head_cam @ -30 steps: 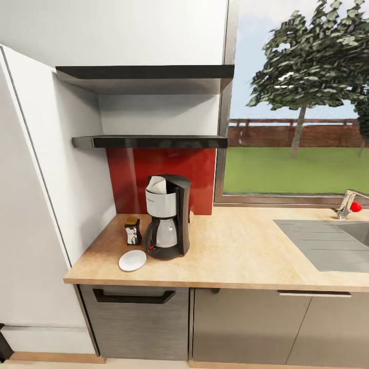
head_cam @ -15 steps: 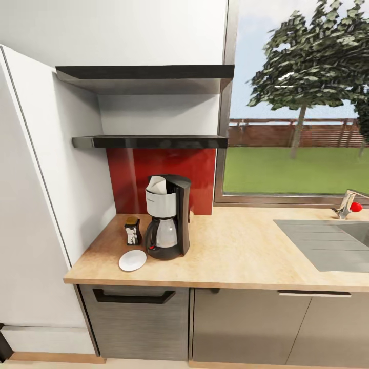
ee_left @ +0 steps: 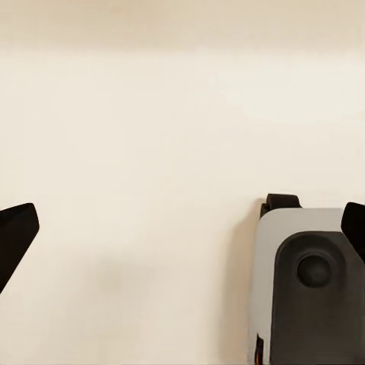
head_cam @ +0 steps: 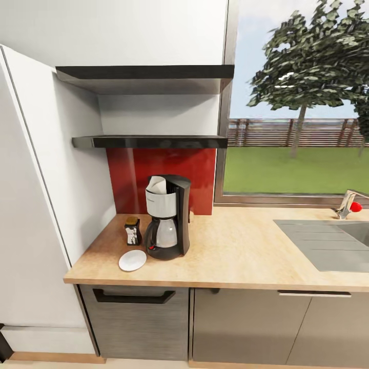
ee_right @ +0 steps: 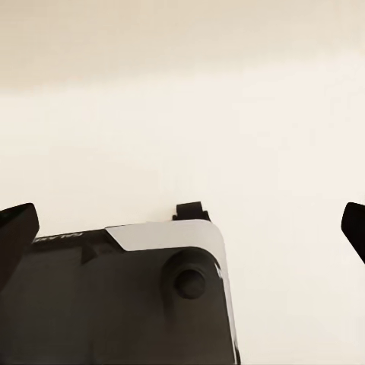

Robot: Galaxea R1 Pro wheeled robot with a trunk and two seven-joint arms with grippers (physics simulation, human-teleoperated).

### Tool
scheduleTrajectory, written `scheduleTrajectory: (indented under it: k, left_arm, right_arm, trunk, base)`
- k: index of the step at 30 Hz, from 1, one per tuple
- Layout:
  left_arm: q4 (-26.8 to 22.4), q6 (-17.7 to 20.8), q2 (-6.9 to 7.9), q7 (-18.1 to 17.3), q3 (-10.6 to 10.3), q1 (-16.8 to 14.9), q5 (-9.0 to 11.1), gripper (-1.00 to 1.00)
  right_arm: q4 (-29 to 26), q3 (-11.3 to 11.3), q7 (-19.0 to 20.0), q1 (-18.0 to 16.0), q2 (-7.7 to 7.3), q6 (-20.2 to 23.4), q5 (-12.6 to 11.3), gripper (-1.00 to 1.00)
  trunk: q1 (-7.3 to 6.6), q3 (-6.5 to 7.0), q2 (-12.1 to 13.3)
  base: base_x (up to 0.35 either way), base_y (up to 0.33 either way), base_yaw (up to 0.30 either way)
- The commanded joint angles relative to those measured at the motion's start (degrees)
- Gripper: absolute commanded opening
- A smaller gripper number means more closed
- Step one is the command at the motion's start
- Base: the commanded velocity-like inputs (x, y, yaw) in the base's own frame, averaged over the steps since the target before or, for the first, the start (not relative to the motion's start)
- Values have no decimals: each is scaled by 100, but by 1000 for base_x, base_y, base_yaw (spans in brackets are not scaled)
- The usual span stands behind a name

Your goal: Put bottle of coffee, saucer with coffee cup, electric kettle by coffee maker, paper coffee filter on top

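Since your left hand (ee_left: pixel 182 228) and right hand (ee_right: pixel 182 228) hang spread and empty, nothing is carried. Beside the coffee maker (head_cam: pixel 167 216) on the worktop (head_cam: pixel 241 251), the saucer (head_cam: pixel 132 260) waits cupless.

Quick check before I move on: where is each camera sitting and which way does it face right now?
Head view: on the robot's head, facing forward and down at the kitchen countertop, coffee maker, bottle of coffee and saucer.
Left wrist view: near the left gripper, facing pale floor and the robot's grey base; dark fingers spread.
Right wrist view: near the right gripper, likewise; fingers spread.
Shared: both wrist views show floor and base.
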Motion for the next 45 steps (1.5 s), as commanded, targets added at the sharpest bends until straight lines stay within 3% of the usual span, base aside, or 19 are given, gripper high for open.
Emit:
scheduleTrajectory:
  k: [1,21,45]
  left_arm:
    - [11,-24,-1,6,42,-1,-57,100]
    - [2,-29,-338,14,30,2,-99,100]
    - [1,-37,-396,13,29,2,-113,100]
  right_arm:
    - [-17,47,-38,1,-4,-2,-57,100]
    - [-17,49,-21,2,-12,5,-103,100]
    - [-17,49,-26,1,-8,-4,-100,100]
  trunk:
    - [2,-2,-3]
    - [2,-2,-3]
    - [2,-2,-3]
  base:
    - [0,0,0]
    - [0,0,-216]
    - [122,-188,-265]
